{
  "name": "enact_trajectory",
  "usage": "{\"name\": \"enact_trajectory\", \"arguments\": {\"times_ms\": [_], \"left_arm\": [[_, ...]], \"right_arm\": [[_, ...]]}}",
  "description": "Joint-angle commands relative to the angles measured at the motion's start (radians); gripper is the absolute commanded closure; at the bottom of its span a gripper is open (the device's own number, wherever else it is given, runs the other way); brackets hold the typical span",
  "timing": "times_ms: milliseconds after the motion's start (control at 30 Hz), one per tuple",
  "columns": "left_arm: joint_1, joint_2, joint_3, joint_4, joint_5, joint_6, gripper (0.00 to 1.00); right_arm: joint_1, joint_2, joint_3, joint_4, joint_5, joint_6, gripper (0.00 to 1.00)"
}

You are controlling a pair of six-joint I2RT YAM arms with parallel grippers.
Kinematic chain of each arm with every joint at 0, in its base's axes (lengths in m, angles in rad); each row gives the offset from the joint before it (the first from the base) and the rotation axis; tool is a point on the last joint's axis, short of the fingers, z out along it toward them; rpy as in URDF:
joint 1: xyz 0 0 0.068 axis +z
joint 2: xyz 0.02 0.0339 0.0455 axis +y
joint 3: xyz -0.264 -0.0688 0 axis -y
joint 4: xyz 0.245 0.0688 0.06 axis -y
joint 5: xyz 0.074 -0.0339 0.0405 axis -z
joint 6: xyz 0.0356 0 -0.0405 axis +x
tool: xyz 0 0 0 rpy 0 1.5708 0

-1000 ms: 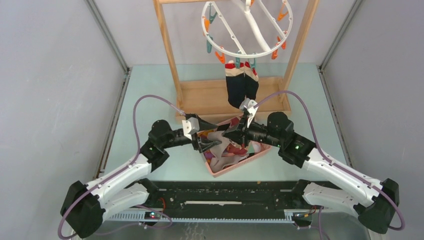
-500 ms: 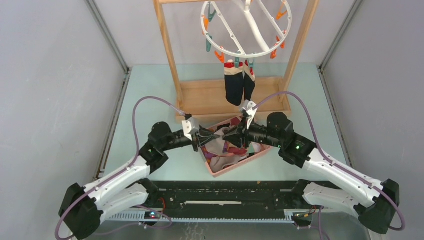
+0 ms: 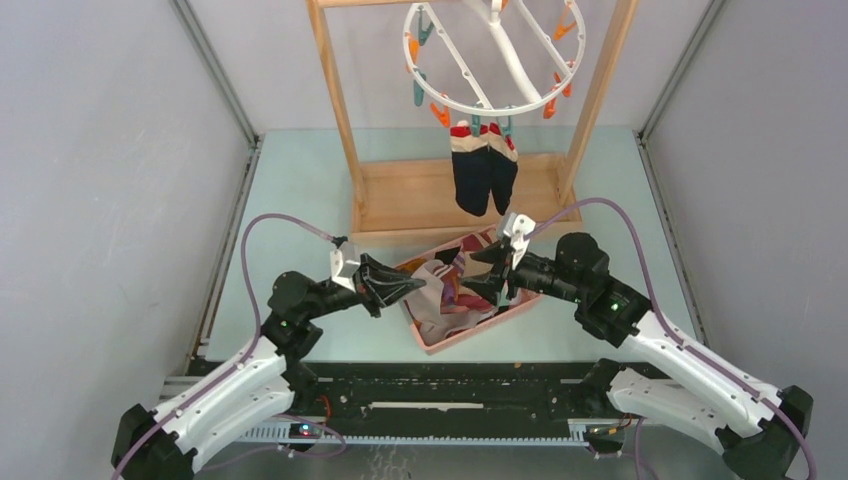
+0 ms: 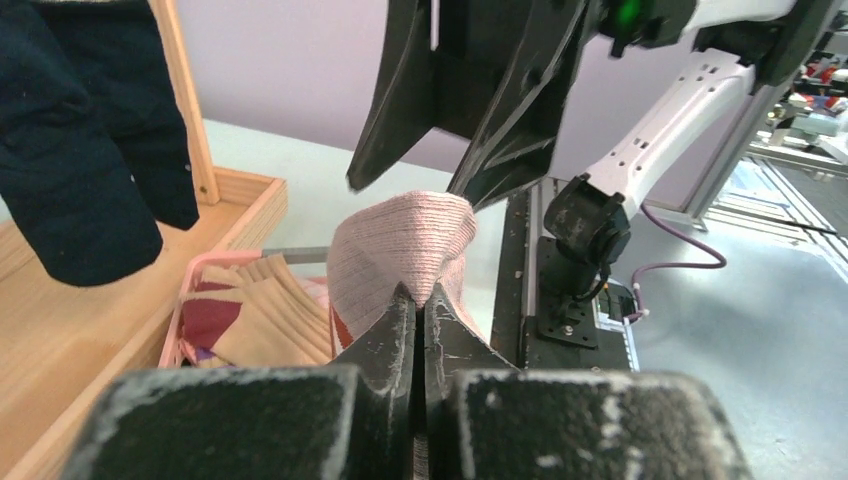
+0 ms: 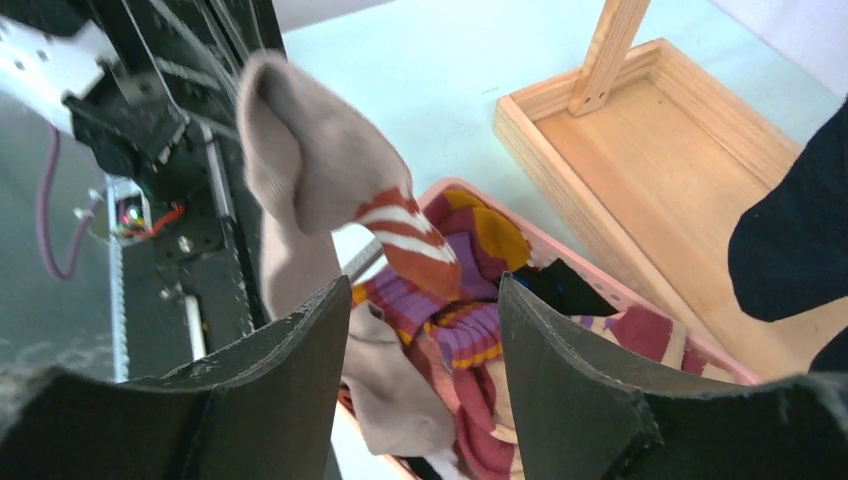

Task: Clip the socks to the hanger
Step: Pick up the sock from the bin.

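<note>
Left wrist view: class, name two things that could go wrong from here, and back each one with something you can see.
1. The left end effector pinches only a narrow fold of the pink sock, so the sock might slip free on the way up to the hanger.
2. The open right end effector sits very close to that sock and to the left one. The two arms may collide if a handover follows.

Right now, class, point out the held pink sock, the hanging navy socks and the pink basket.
pink sock (image 4: 400, 240), left wrist view, ribbed folded top.
navy socks (image 3: 483, 178), top external view, dark foot part.
pink basket (image 3: 465, 335), top external view, near rim.
</note>
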Motion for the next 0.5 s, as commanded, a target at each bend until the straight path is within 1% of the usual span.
{"name": "enact_trajectory", "arguments": {"times_ms": [0, 100, 233, 467], "left_arm": [[0.005, -0.032, -0.001, 0.044, 0.069, -0.039, 1.00], [0.005, -0.026, 0.019, 0.019, 0.107, -0.027, 1.00], [0.005, -0.012, 0.043, -0.010, 0.141, -0.014, 1.00], [0.005, -0.003, 0.077, -0.047, 0.156, 0.011, 1.00]], "right_arm": [[-0.005, 0.008, -0.058, 0.049, -0.100, -0.215, 0.35], [0.004, 0.021, -0.080, 0.076, -0.118, -0.300, 0.34], [0.005, 0.045, -0.084, 0.128, -0.130, -0.358, 0.34], [0.011, 0.098, -0.077, 0.174, -0.179, -0.358, 0.35]]}}
